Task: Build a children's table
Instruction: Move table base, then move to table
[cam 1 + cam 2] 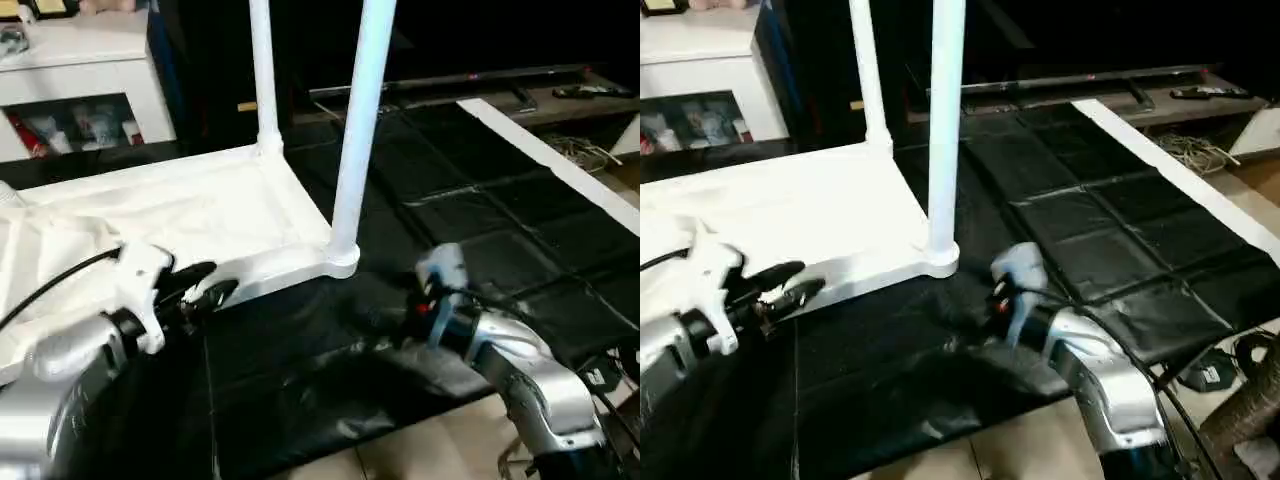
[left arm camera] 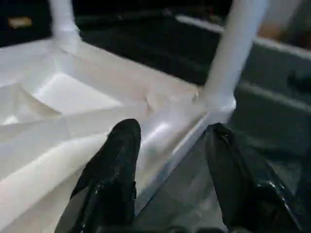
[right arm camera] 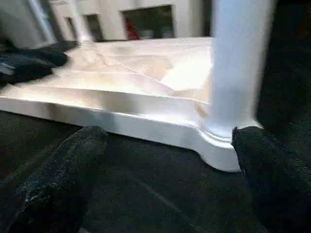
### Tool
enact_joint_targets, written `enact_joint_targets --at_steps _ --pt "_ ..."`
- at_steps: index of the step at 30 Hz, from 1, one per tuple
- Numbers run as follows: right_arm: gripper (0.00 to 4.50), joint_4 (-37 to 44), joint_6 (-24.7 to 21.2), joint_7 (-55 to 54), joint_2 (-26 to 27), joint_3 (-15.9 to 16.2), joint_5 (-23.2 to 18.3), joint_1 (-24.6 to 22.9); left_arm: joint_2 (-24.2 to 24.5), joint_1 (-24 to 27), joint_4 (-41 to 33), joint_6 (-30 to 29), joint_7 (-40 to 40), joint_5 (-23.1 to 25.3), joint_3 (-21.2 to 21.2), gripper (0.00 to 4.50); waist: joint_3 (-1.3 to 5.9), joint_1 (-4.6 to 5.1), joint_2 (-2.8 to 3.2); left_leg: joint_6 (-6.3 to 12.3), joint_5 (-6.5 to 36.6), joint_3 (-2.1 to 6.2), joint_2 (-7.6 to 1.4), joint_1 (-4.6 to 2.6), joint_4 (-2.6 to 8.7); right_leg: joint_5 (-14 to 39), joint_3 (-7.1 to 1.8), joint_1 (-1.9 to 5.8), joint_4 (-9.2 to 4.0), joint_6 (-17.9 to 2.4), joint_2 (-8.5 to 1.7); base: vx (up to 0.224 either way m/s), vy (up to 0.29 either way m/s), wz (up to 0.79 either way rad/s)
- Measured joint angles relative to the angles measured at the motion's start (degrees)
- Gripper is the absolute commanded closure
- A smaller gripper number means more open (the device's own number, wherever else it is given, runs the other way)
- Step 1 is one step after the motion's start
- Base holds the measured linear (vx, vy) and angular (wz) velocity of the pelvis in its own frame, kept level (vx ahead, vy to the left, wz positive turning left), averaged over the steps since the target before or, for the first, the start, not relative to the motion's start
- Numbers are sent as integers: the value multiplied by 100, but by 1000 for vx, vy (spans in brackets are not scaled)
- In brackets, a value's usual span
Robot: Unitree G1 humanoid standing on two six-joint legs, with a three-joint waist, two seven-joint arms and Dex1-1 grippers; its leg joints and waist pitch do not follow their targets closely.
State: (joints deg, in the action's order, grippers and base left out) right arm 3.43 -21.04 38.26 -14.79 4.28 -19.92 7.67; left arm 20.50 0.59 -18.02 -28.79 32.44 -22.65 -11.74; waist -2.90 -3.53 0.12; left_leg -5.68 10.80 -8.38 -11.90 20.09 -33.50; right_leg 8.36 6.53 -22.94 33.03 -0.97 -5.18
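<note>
Currently listing: children's table (image 1: 200, 215) lying upside down on black floor mat (image 1: 470, 230), legs (image 1: 360, 130) standing socketed; left tool (image 1: 205, 285) half-spread straddling its rim, right tool (image 3: 170, 160) wide-spread nearing the corner, needing a steadying grip low.

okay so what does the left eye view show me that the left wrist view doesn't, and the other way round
The left eye view alone takes in the right arm, the white cabinet behind the table, the white strip crossing the black mat, and the bare floor near the robot.

The left wrist view alone gives a close look along the left gripper: one finger over the table top's edge, the other out over the mat, jaws parted.

Both share the upturned table top, its near corner leg and far leg, both standing in their sockets.
</note>
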Motion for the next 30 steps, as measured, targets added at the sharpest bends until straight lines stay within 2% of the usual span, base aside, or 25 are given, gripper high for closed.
enact_joint_targets --at_steps 3,5,8,9,10,13,14,16,18,20,22,24,25,26,27,28,29,30 --pt "0 129 177 -322 88 -10 227 -146 -426 267 -374 50 -506 11 -19 211 12 5 -33 0 0 1 -4 1 3 2 9 -1 -2 4 1 0 0 0" --pt "0 268 200 -500 70 -30 301 -175 -721 674 -615 123 -795 147 229 211 10 46 -36 1 1 -1 0 1 0 6 6 0 -12 9 -2 0 0 0" --pt "0 282 101 -516 15 22 334 -156 -722 857 -623 250 -936 504 612 211 11 48 -91 1 1 11 1 2 -1 6 27 -4 -15 11 0 0 0 0" --pt "0 282 106 -517 13 58 350 -155 -723 858 -624 284 -961 567 664 211 8 31 -107 1 1 65 10 44 -3 6 75 12 -16 11 -19 0 0 0" --pt "0 279 132 -508 8 77 392 -181 -723 828 -654 313 -980 634 732 211 16 62 -85 1 0 216 33 120 -25 6 208 49 -40 11 -42 -18 -29 37" --pt "0 272 155 -492 20 100 410 -179 -773 832 -706 379 -1067 670 743 211 12 57 -78 2 0 482 104 252 -40 13 450 135 -80 9 -106 -11 -26 49" --pt "0 272 168 -481 34 102 410 -179 -799 832 -706 381 -1093 669 739 211 5 45 -60 2 0 526 115 282 -42 24 528 161 -85 6 -135 -8 -24 53" --pt "0 261 343 -438 63 129 413 -185 -885 849 -698 396 -1160 661 711 211 -15 12 -27 2 0 595 129 338 -43 55 599 213 -84 14 -157 -6 -25 48" --pt "0 261 494 -423 53 128 422 -187 -891 857 -649 496 -1170 660 711 211 -16 -24 -21 8 -2 613 175 403 -35 88 658 227 -67 36 -215 -9 -14 49" --pt "0 254 759 -416 81 63 408 -261 -894 862 -496 581 -1169 661 709 211 -24 -162 -19 152 53 530 179 414 -88 107 697 270 -63 72 -321 -18 22 40" --pt "0 258 875 -367 52 44 395 -302 -899 878 -373 681 -1161 659 700 211 -37 -240 17 348 166 406 146 391 -290 110 695 374 -62 173 -430 -10 112 20" --pt "0 257 868 -302 24 33 385 -327 -897 875 -314 750 -1151 658 677 211 -70 -246 98 371 176 297 140 365 -412 116 700 506 -64 294 -526 -4 181 18" --pt "0 257 860 -288 48 39 382 -343 -887 872 -257 799 -1136 656 623 211 -103 -184 150 462 91 243 180 318 -451 181 678 618 -82 364 -556 -8 260 25" --pt "0 259 860 -283 70 64 381 -346 -855 858 -144 879 -1117 657 568 211 -108 -114 180 522 42 188 247 298 -433 328 630 624 -44 369 -538 -8 260 25" --pt "0 260 864 -275 116 104 381 -320 -800 854 -29 945 -1096 658 492 211 -117 -51 147 589 13 59 278 244 -368 618 419 501 155 182 -502 26 258 26" --pt "0 265 909 -274 129 134 382 -327 -745 788 289 1128 -1036 662 396 211 -94 2 81 626 9 -143 308 200 -283 868 328 418 528 -18 -407 32 180 25" --pt "0 263 949 -309 118 131 412 -341 -719 748 522 1262 -989 664 361 211 -73 6 24 630 11 -335 311 157 -218 891 336 378 731 -67 -257 32 180 25" --pt "0 260 948 -437 102 130 506 -328 -689 702 791 1433 -920 667 352 211 -47 5 -35 630 11 -517 362 122 -141 906 338 394 777 -83 -114 -10 113 12"
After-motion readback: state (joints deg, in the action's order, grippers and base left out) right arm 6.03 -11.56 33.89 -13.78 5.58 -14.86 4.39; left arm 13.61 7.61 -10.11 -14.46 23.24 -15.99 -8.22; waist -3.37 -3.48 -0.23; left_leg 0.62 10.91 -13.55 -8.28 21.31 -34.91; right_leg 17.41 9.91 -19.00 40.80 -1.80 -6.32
